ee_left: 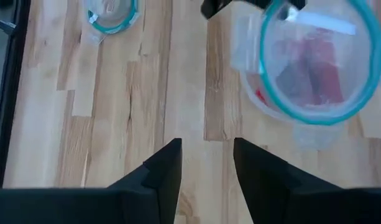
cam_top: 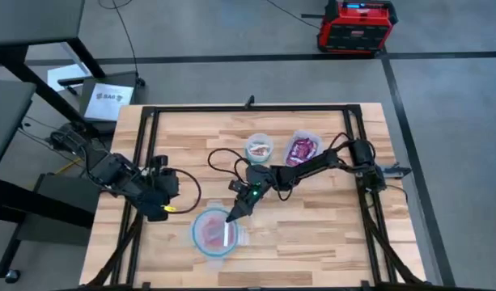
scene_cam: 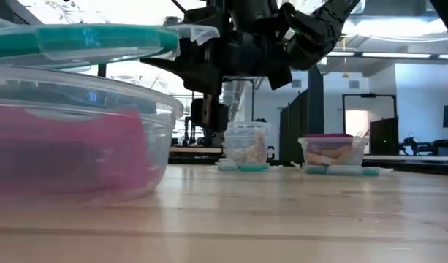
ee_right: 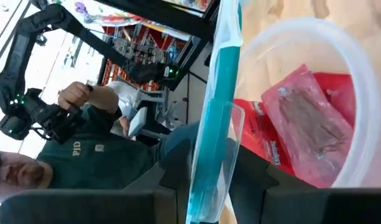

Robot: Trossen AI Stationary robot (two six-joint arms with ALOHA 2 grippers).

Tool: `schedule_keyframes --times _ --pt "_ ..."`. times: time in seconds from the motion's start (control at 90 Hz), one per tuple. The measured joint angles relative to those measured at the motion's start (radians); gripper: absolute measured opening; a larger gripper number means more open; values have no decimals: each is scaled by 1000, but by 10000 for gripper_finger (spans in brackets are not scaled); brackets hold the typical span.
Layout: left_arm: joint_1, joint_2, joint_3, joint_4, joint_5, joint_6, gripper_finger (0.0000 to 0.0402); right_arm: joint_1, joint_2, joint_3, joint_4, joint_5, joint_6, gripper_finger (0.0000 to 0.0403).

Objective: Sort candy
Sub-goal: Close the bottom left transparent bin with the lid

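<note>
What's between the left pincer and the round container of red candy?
Bare wood table only, per left wrist view: left pincer is open, round container sits apart.

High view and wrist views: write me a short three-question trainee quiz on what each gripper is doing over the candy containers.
1. True or false: the left gripper is shut on a candy packet.
2. What does the right gripper grip? A) a white stick B) the teal-rimmed lid C) a purple packet
3. Fill in: the packets in the round container below that lid are mostly ___.

Key: 1 false, it is open and empty above the table. 2 B. 3 red.
</note>
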State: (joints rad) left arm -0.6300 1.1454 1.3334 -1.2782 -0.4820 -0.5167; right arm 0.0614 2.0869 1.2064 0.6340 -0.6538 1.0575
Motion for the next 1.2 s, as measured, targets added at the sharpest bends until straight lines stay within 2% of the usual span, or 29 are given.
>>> schedule_keyframes --times 0.367,0.7,0.956,1.2 --pt "0 9 0 13 -1 1 130 -44 0 0 -201 -26 -90 124" --pt "1 120 0 25 -2 73 130 -65 -1 2 -292 -34 -122 129" --pt "0 220 0 312 0 175 130 -61 -1 1 -294 -28 -120 129" --pt "-1 368 -13 560 35 259 130 -54 -1 1 -293 -24 -124 129"
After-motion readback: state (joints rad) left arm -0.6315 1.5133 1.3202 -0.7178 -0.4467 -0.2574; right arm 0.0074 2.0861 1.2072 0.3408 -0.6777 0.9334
